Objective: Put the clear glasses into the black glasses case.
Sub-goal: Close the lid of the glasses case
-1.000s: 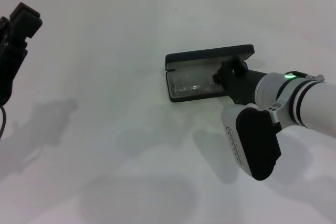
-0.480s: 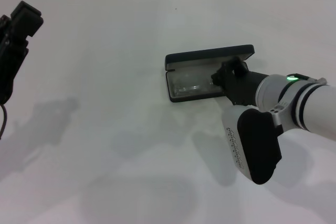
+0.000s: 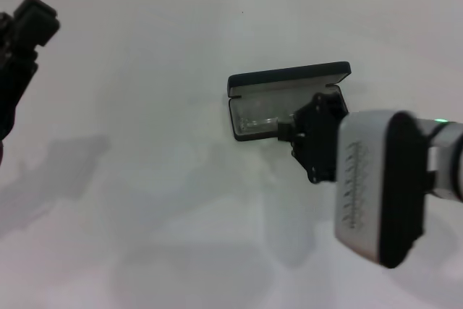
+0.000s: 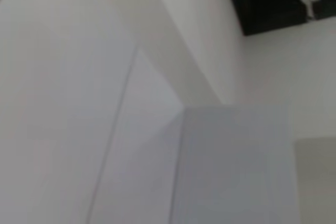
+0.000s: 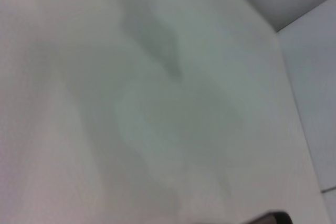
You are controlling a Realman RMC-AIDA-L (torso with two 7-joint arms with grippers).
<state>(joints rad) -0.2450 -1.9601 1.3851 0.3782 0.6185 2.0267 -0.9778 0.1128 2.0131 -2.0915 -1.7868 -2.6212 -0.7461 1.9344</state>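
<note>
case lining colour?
Grey inside the black glasses case; head view shows it best.

Right gripper (image 3: 289, 129): arm extended forward across the view's right side, wrist raised. Left gripper (image 3: 29, 23): parked high at far left.

My right arm (image 3: 391, 186), lower right of the head view, is white and silver with black bands, a small green light and a matte black gripper (image 3: 315, 139).
</note>
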